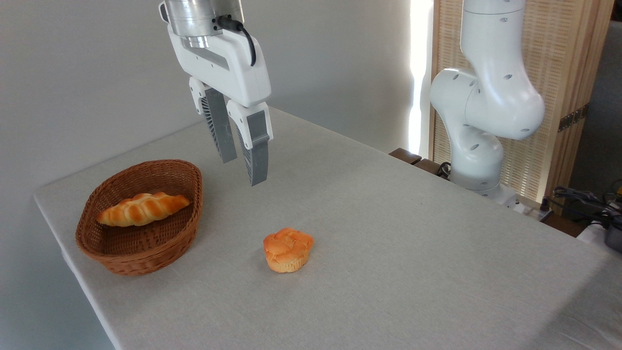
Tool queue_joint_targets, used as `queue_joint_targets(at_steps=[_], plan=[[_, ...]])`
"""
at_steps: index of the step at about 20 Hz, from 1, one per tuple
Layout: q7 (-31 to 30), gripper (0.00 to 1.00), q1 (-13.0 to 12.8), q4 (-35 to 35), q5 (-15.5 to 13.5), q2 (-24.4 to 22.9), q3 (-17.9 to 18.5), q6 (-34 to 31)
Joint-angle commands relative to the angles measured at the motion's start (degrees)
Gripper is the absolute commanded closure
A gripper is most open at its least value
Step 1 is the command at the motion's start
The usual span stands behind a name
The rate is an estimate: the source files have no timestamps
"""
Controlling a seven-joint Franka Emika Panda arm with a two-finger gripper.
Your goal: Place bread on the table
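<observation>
The bread (287, 250), a small round orange-golden bun with a knotted top, rests upright on the grey-beige table (388, 233), right of the basket. My gripper (244, 171) hangs in the air above and behind the bun, well clear of it. Its two grey fingers point down with a wide gap between them and hold nothing.
A brown oval wicker basket (97, 248) stands near the table's left edge with a long twisted golden loaf (142, 208) inside. The white arm base (478, 146) rises beyond the table's far right side. Cables and gear (590, 204) lie at the right edge.
</observation>
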Motion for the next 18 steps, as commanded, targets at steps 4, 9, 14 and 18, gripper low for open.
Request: queue_joint_targets(at_steps=[4,9,14,18], plan=[[-0.07,0.0,0.27,-2.21,-0.11,-2.09,0.99,1.41],[-0.15,0.0,0.18,-2.21,0.51,-2.0,0.99,1.33],[-0.24,0.0,0.18,-2.21,0.51,-2.0,0.99,1.33],[-0.24,0.0,0.18,-2.21,0.51,-2.0,0.99,1.33]])
